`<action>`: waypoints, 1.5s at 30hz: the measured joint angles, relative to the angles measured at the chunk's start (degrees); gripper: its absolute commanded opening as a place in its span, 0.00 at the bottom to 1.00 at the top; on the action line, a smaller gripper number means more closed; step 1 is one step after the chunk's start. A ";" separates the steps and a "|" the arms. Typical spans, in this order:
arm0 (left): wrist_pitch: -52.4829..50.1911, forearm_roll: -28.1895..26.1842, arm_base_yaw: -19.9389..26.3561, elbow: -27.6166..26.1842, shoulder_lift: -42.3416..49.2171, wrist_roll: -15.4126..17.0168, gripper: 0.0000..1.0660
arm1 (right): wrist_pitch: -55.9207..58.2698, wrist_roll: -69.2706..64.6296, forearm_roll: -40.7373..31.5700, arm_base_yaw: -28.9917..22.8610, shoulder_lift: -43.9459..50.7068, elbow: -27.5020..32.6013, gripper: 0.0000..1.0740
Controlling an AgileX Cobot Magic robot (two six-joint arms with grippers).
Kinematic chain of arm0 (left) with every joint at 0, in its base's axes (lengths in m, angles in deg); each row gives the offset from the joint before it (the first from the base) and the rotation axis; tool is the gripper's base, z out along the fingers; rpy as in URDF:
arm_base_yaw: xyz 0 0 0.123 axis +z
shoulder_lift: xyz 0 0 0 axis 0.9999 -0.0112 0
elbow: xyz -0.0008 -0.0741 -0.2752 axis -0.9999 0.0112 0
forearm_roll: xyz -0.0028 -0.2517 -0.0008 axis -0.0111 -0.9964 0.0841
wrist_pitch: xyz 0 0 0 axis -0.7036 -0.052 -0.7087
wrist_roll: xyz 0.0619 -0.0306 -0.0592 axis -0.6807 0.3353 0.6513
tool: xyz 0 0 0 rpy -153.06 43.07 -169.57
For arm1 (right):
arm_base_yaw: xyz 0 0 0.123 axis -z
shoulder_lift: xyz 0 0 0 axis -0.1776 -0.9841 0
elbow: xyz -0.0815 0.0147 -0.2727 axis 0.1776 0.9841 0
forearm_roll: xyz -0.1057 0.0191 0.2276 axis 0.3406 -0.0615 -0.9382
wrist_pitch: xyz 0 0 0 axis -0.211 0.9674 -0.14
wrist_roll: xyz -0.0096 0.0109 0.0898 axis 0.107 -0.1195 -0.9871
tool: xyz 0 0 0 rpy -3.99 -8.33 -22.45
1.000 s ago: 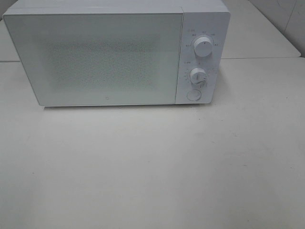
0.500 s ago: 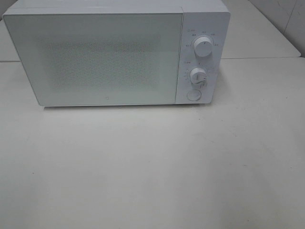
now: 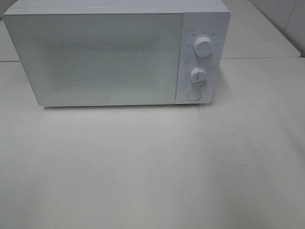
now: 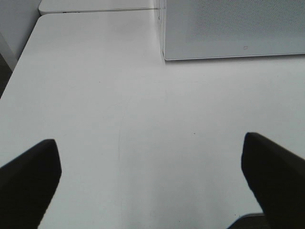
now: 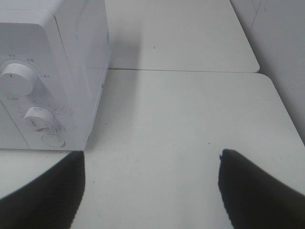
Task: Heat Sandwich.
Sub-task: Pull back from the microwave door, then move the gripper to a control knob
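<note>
A white microwave [image 3: 114, 55] stands at the back of the white table [image 3: 152, 167] with its door shut. Its panel carries two knobs [image 3: 203, 47] and a round button [image 3: 193, 95]. The sandwich is out of view in every frame. Neither arm shows in the exterior high view. In the left wrist view my left gripper [image 4: 152, 183] is open over bare table, off the microwave's [image 4: 233, 28] front left corner. My right gripper [image 5: 152, 191] is also open with nothing between its fingers, hovering over the table to the right of the microwave's control panel [image 5: 33, 109].
A second white table [image 3: 259, 33] joins behind the microwave on the right. A tiled wall [image 3: 286, 14] rises at the far right. The table's left edge [image 4: 19, 71] shows in the left wrist view, its right edge [image 5: 281, 109] in the right wrist view.
</note>
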 measured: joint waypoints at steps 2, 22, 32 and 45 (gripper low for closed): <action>0.00 0.00 0.00 0.00 0.00 0.00 0.92 | -2.86 -0.06 0.00 0.00 -3.09 0.00 0.70; 0.00 0.00 0.00 0.00 0.00 0.00 0.92 | -36.33 -0.11 0.00 0.00 -14.90 10.08 0.70; 0.00 0.00 0.00 0.00 0.00 0.00 0.92 | -53.69 9.57 -11.17 -10.77 -24.18 14.32 0.70; 0.00 0.00 0.00 0.00 0.00 0.00 0.92 | -72.99 16.73 -28.82 -23.95 -39.99 14.44 0.70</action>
